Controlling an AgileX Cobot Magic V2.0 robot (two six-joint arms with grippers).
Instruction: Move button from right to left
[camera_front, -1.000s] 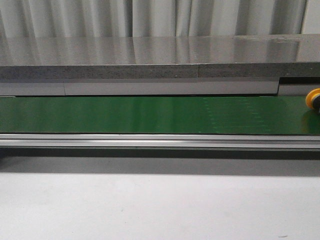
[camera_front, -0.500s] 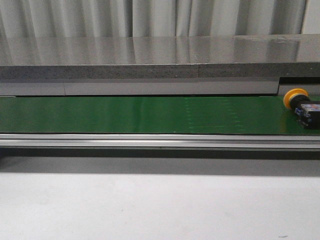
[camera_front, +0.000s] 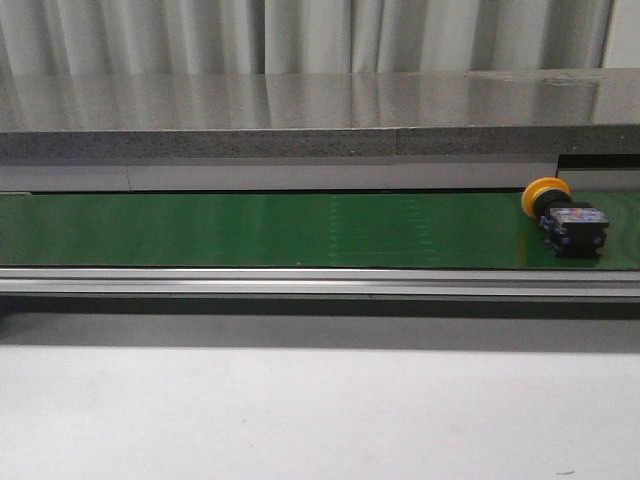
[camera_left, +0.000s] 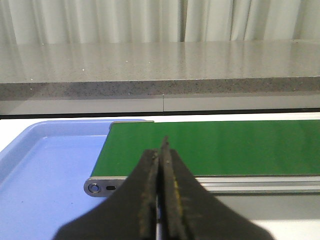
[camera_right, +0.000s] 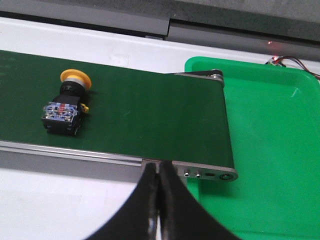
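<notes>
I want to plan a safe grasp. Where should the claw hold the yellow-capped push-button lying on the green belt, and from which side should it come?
Probably grip the black blocky body of the yellow-capped push-button across its flat sides, coming from above. It lies on its side on the green conveyor belt, cap pointing away from the robot; the round cap would likely slip.

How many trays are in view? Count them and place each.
2. A blue tray sits under the conveyor belt's left end; a green tray sits under its right end. Neither shows in the front view.
</notes>
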